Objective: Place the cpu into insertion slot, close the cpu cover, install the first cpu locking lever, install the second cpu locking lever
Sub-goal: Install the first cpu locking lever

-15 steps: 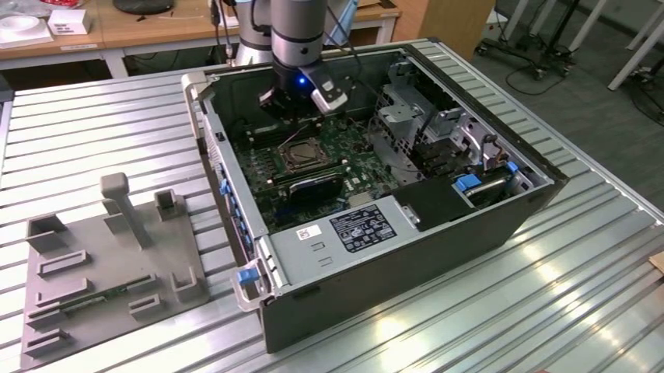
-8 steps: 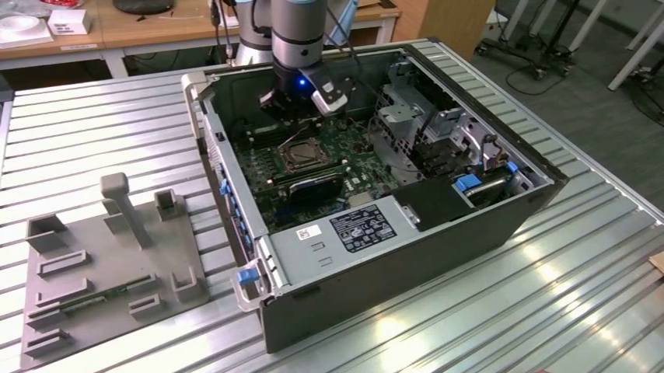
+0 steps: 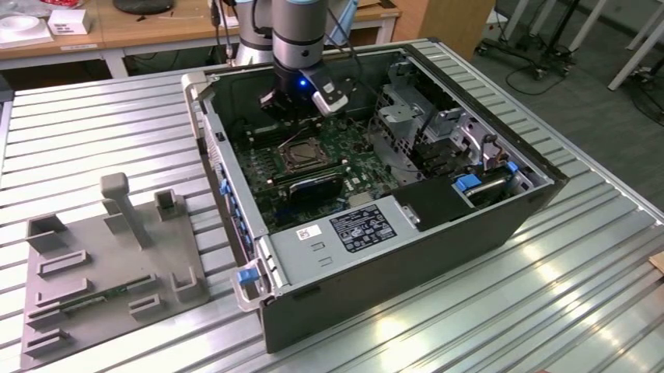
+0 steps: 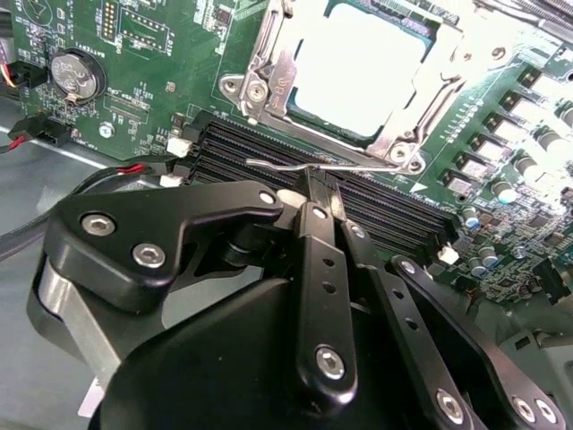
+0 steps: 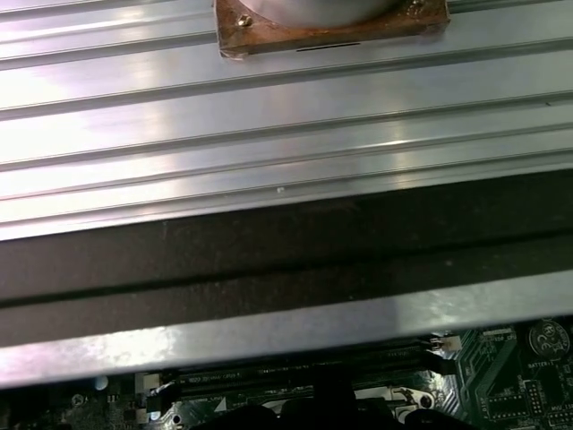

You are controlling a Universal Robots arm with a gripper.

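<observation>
In the exterior view the arm [image 3: 295, 43] reaches down into the open computer case [image 3: 415, 256], which lies on the slatted metal table [image 3: 581, 295]. The insertion slot [image 3: 302, 155] sits on the green motherboard [image 3: 358, 167], at about 6 o'clock from the arm's wrist. A grey fixture plate [image 3: 104, 260] rests on the table at the case's 9 o'clock side, well apart from the arm.

In the second wrist view the cpu [image 4: 358, 67] lies flat in the socket, pale and bright. The cpu cover [image 4: 269, 63] is folded down over it, with its silvery frame around the chip's edges. A thin wire locking lever [image 4: 269, 165] runs along the side of the socket nearest the black memory slots [image 4: 233, 143]. The gripper [image 4: 318, 179] has its black fingertips [image 4: 313, 193] drawn tightly together right at this wire, and they appear to pinch it. A round coin battery [image 4: 72, 73] sits on the board, well away from the socket.

The first wrist view looks across the table's ribs [image 5: 269, 116] and the dark case wall [image 5: 269, 242] to a strip of the motherboard.
</observation>
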